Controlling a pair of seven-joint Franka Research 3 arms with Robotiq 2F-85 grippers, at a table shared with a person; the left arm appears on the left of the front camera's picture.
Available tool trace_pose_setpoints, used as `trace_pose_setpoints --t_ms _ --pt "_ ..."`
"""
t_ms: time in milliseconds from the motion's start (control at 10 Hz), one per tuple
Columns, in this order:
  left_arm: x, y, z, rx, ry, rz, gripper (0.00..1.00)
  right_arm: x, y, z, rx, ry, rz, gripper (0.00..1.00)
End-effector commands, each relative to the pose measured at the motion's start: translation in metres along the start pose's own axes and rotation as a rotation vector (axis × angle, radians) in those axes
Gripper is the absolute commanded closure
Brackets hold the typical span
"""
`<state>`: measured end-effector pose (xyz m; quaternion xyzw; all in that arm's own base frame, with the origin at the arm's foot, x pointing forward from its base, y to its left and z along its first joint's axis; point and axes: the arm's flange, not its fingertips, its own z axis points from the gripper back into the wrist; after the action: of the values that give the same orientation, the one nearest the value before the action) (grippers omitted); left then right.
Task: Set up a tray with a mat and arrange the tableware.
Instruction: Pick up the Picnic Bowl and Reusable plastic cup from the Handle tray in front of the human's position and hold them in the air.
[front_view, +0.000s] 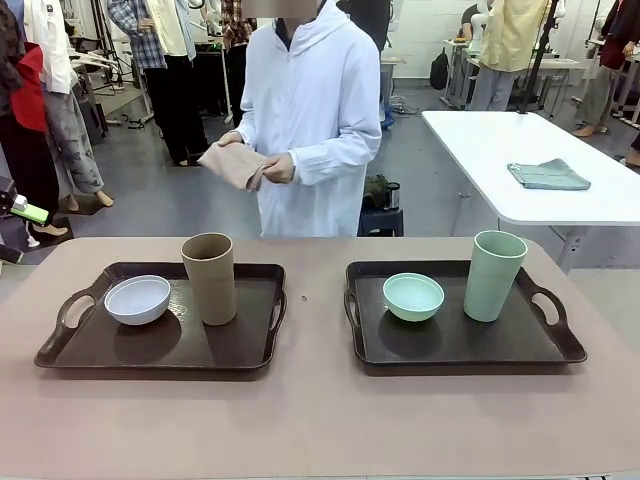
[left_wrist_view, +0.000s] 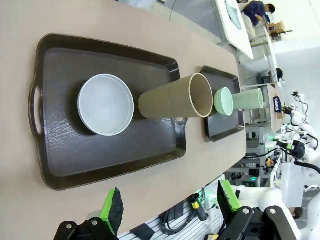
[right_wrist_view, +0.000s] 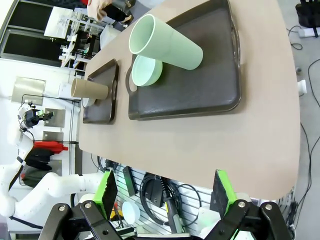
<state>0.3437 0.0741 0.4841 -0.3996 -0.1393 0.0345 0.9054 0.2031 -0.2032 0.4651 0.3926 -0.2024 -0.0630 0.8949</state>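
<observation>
My left hand (left_wrist_view: 170, 202) and right hand (right_wrist_view: 162, 192) both hung spread apart, empty; the person (front_view: 310, 110) held the folded mat (front_view: 232, 165), presumably for one of the trays (front_view: 150, 362)

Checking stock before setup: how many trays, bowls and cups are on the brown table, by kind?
Trays: 2 (left tray, right tray)
Bowls: 2 (white bowl, mint green bowl)
Cups: 2 (brown cup, mint green cup)
Total: 6
</observation>
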Motion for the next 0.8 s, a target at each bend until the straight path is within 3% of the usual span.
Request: trace_pose_setpoints --t_ms 0,700 --pt "-0.0014 0.0009 0.0015 -0.020 -0.003 -0.019 0.00 0.0016 -0.0006 -0.0007 0.028 -0.005 0.016 0.00" --pt "-0.0014 0.0009 0.0015 -0.020 -0.003 -0.019 0.00 0.0016 -0.0006 -0.0007 0.028 -0.005 0.016 0.00"
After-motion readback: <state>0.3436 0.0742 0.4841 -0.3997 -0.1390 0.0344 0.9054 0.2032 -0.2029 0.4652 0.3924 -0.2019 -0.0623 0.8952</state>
